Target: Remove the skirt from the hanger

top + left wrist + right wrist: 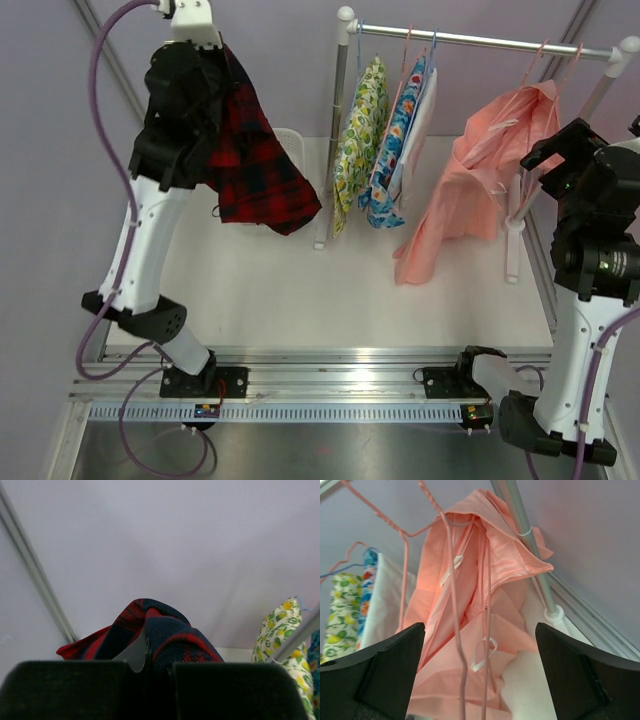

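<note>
The left gripper [147, 666] gripped the plaid skirt [255, 165], upper left, off the rail [480, 40]; the right gripper [480, 677] gaped wide; next, probably, lowering and releasing it.

No writing, label, brand, number or sign can be read in any of the 3 views. The lemon-print cloth [358, 135] and the flower-print cloth [398, 140] on the rail carry only patterns, no letters.
</note>
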### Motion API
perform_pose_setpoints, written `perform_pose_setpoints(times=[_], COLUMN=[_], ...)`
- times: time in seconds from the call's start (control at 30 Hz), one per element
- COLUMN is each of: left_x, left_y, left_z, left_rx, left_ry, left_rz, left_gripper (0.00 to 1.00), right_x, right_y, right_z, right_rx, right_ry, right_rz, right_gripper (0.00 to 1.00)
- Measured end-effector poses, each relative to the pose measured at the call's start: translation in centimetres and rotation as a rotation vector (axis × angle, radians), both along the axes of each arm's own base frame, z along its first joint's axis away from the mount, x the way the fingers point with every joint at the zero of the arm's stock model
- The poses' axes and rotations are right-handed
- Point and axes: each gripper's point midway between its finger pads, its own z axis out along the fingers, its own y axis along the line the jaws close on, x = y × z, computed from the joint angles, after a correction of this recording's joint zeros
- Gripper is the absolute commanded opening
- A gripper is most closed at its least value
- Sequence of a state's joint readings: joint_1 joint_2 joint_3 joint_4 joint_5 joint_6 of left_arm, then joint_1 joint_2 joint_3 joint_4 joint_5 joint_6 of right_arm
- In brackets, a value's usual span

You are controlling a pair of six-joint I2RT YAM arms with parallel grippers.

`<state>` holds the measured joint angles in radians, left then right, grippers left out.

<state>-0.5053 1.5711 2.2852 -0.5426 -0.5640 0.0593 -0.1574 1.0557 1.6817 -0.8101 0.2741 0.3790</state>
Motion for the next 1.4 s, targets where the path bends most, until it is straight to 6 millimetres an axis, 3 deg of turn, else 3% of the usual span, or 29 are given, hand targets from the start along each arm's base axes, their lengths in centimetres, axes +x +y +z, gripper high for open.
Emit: perform_pose_setpoints(times=[0.17, 0.27, 0.33, 0.4, 0.57, 0.63, 0.73, 0.83, 0.93, 1.0, 1.13, 1.27, 1.37, 1.4], left_x=[9.5, 14.0, 16.2, 17.4, 17.4, 15.9, 11.6, 7.2, 1.8, -2.4, -8.7, -11.6, -13.1, -13.7], left_y=[-1.6, -3.5, -4.4, -4.9, -4.6, -4.1, -2.9, -2.2, -1.4, -0.5, 1.6, 2.7, 3.2, 3.5], left_z=[-6.7, -11.5, -15.7, -20.2, -29.1, -32.0, -33.9, -30.9, -24.5, -21.0, -19.4, -24.2, -28.7, -30.2], left_rx=[0.026, 0.032, 0.037, 0.024, -0.033, -0.038, -0.046, -0.089, -0.158, -0.193, -0.225, -0.209, -0.182, -0.171], left_ry=[0.123, 0.202, 0.276, 0.357, 0.528, 0.592, 0.65, 0.601, 0.455, 0.355, 0.274, 0.386, 0.506, 0.549], left_rz=[-0.038, -0.066, -0.075, -0.076, -0.037, -0.021, -0.014, -0.051, -0.117, -0.16, -0.192, -0.173, -0.154, -0.146], left_gripper=[0.0, 0.08, 0.44, 0.99, 0.99, 0.99, 0.99, 0.99, 0.99, 0.99, 0.99, 0.99, 0.99, 0.99], right_x=[-2.8, -3.2, -3.1, -3.2, -4.1, -4.5, -4.9, -3.8, -0.8, 1.9, 7.2, 9.4, 9.6, 9.6], right_y=[1.7, 2.6, 3.0, 3.7, 4.4, 4.7, 5.2, 5.5, 5.8, 5.9, 6.0, 5.6, 5.2, 5.1], right_z=[1.8, 2.7, 3.1, 3.7, 6.6, 7.7, 9.1, 10.0, 9.1, 7.5, 3.0, -1.0, -2.0, -2.1], right_rx=[0.028, 0.03, 0.026, 0.015, -0.027, -0.038, -0.044, -0.044, -0.039, -0.033, -0.025, -0.03, -0.041, -0.044], right_ry=[-0.098, -0.13, -0.131, -0.138, -0.196, -0.22, -0.257, -0.271, -0.228, -0.168, -0.035, 0.068, 0.084, 0.078], right_rz=[0.058, 0.092, 0.109, 0.133, 0.157, 0.172, 0.197, 0.215, 0.229, 0.231, 0.231, 0.216, 0.194, 0.189], right_gripper=[0.99, 0.99, 1.0, 0.99, 1.0, 0.99, 0.99, 0.99, 0.99, 1.0, 0.99, 0.99, 0.99, 0.94])
